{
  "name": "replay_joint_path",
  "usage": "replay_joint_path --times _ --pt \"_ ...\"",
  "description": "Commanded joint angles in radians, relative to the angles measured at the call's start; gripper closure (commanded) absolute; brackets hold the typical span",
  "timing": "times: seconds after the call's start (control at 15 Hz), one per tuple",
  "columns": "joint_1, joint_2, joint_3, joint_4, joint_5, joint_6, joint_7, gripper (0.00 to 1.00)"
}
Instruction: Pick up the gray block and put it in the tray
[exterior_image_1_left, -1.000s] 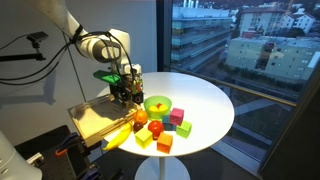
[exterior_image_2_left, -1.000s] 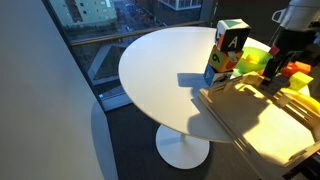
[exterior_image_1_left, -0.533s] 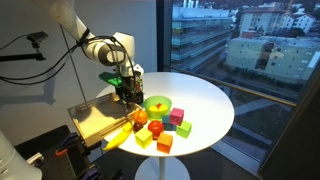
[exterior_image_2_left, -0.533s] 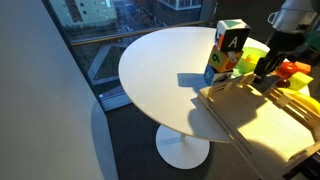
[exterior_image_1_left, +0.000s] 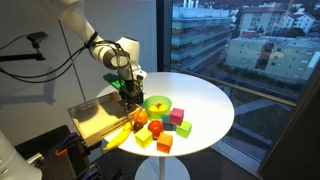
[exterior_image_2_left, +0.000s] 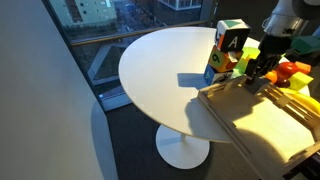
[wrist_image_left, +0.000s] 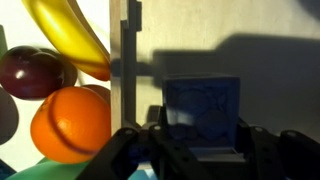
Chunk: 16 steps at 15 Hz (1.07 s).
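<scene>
1. Looks like the drop-off step: gripper (wrist_image_left: 202, 135) fingers seem clamped on the gray block (wrist_image_left: 202, 100), which hangs over the tray (wrist_image_left: 180, 30) floor, just inside its wall.
2. Next, I'd guess: lower a touch, then let go.

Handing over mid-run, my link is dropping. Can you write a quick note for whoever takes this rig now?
The gripper straddles the gray block, fingertips close at its sides; clamped or released, cannot tell.
The gray block is over the tray floor, just inside the wall next to the banana and orange.
Done: block picked up and brought to the tray.
Left: confirm it rests on the floor, open, lift clear.
</scene>
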<state>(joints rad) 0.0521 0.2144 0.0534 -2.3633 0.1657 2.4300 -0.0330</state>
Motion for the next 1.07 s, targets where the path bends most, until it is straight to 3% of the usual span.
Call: replay_joint_path --times 0.0,0.07,0.13,0.2,0.33,0.4,1.0 --pt "-0.008 0.031 0.007 0.029 0.019 0.002 0.026 0.61" --pt "-0.008 0.035 0.007 0.031 0.018 0.001 0.028 0.30" --pt "-0.008 0.036 0.008 0.030 0.018 -0.003 0.026 0.19" --pt "-0.008 0.036 0.008 0.029 0.017 -0.004 0.025 0.18" --pt "-0.009 0.029 0.009 0.025 0.017 -0.011 0.021 0.04" --pt "-0.010 0.024 0.010 0.023 0.018 -0.014 0.018 0.00" --pt "-0.006 -0.050 0.001 0.002 -0.019 -0.121 0.020 0.00"
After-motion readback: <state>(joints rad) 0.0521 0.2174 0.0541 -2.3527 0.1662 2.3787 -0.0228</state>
